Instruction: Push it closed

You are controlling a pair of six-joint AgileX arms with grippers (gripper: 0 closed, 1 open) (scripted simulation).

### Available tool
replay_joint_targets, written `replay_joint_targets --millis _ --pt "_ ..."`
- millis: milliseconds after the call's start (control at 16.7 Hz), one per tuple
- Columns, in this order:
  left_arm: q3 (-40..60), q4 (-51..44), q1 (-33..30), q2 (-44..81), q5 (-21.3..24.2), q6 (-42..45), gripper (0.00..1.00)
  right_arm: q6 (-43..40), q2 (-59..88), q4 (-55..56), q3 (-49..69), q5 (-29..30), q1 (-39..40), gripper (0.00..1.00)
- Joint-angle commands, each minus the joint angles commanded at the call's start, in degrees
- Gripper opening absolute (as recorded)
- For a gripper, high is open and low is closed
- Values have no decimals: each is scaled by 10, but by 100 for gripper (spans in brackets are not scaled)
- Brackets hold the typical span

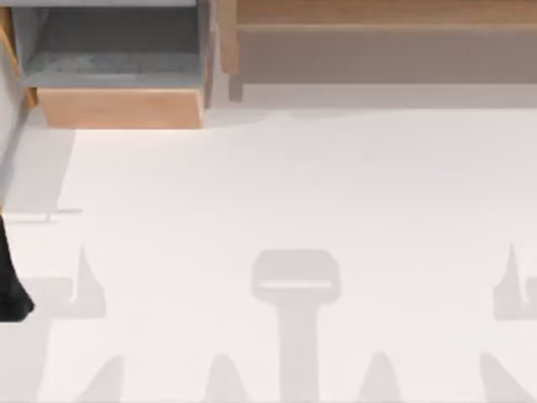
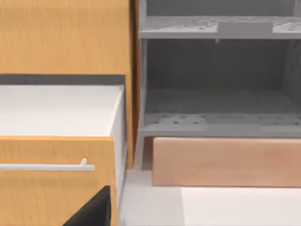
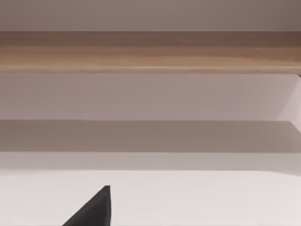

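The drawer (image 1: 8, 50) shows at the top view's far left edge as a narrow orange-brown strip with a pale grey side wall, pulled out from the cabinet. In the left wrist view, an orange-brown panel with a white bar handle (image 2: 51, 183) stands left of the cabinet opening; it is the front of the same drawer. My left gripper (image 2: 94, 209) is a black wedge right beside that panel, and my left arm (image 1: 13, 285) is a dark shape at the table's left edge. My right gripper (image 3: 94, 207) hovers over bare table, facing the long wooden board.
An open shelf unit with a wood base and grey inner walls stands at the back left. A long wooden shelf board (image 1: 377, 13) runs along the back right. White table (image 1: 294, 185) stretches in front of both.
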Motion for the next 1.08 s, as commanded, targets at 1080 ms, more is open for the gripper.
replay_joint_targets --millis 1080 --pt "304 285 -225 587 -224 7 100 0 0 0 0 0 0 100"
